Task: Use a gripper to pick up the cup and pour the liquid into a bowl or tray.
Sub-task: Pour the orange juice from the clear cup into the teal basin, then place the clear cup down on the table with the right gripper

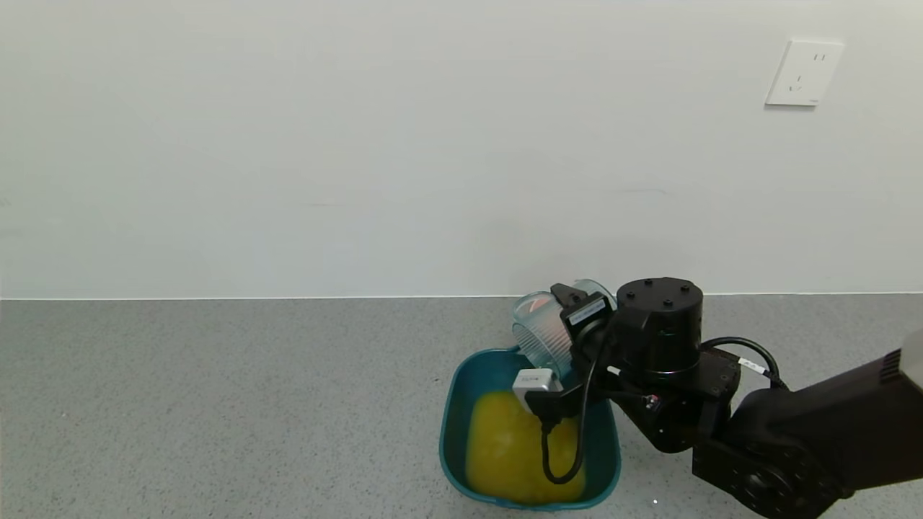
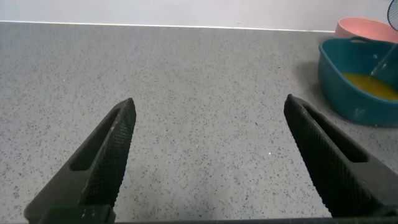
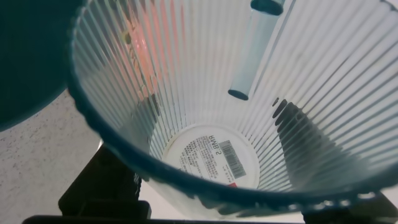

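The ribbed pale blue-green cup [image 1: 542,333] is tipped on its side above the far edge of the dark teal basin [image 1: 451,422]. My right gripper [image 1: 561,337] is shut on it. Yellow-orange liquid [image 1: 505,447] lies pooled in the basin. In the right wrist view I look into the cup [image 3: 186,68]: its inside looks empty, and a label shows through its bottom. The gripper's fingers [image 3: 305,146] show as dark shapes through the ribbed wall. My left gripper [image 2: 208,109] hangs open over bare table, away from the basin [image 2: 354,99] with the liquid [image 2: 373,86].
A round pink bowl [image 2: 364,29] stands just behind the basin, and its pink shows through the cup in the head view. The grey speckled table [image 1: 216,404] runs back to a white wall with a socket [image 1: 802,73].
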